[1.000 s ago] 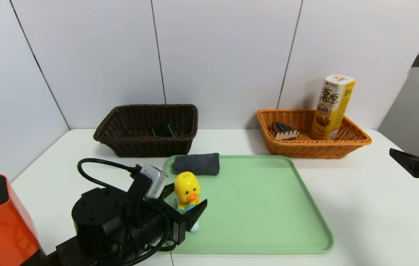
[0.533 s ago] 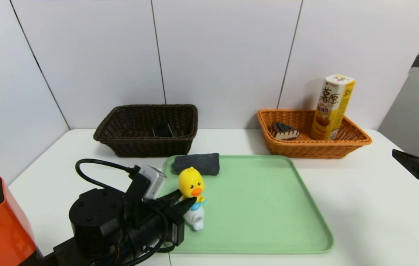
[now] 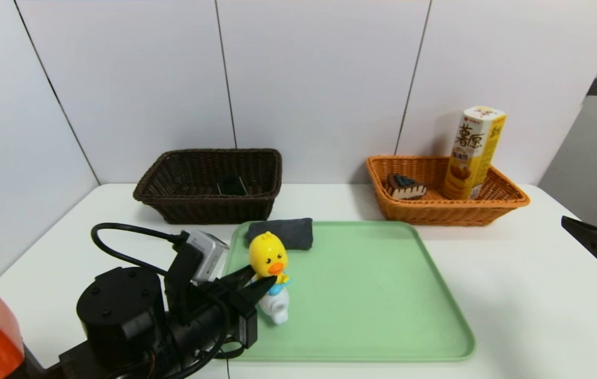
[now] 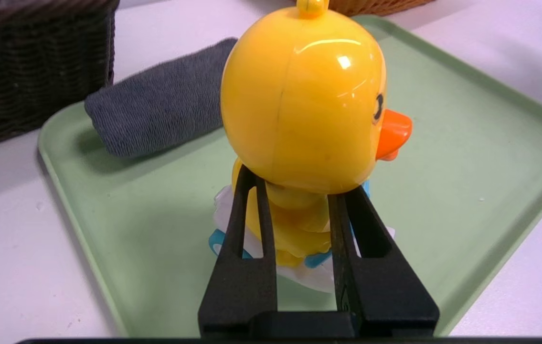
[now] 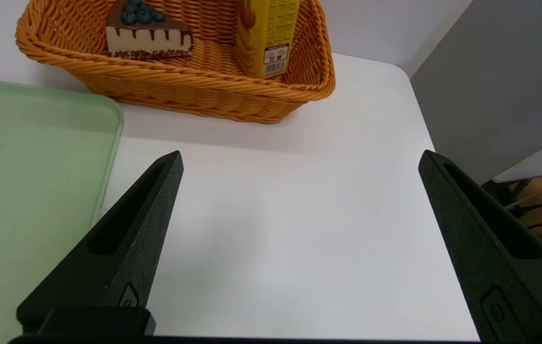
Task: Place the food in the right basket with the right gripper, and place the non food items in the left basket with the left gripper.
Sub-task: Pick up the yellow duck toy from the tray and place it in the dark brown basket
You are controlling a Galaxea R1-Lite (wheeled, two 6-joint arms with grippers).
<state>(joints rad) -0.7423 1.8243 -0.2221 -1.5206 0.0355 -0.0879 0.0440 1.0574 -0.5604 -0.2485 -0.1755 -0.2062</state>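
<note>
"What are you holding?"

"My left tool [image 4: 298, 191] grips the yellow plastic duck toy on its white-and-blue base [image 4: 302, 105] at the neck, under the round head, near the left edge of the green rectangular tray [image 3: 372, 295]. My right tool [image 5: 301, 153] waits wide apart and bare above the surface's [image 5: 309, 229] right side."

"How will it handle?"

"Light and stiff, I'd guess, with a glossy head that could slip. The narrow neck is the place to pinch; the big head should stop it sliding down through."

"Anything different from the first frame?"

"Yes. Then my left jaws stood wide around it; now they're closed on it, and the duck sits slightly higher. The dark grey rolled cloth [image 3: 293, 235] hasn't moved from the tray's far left corner."
</note>
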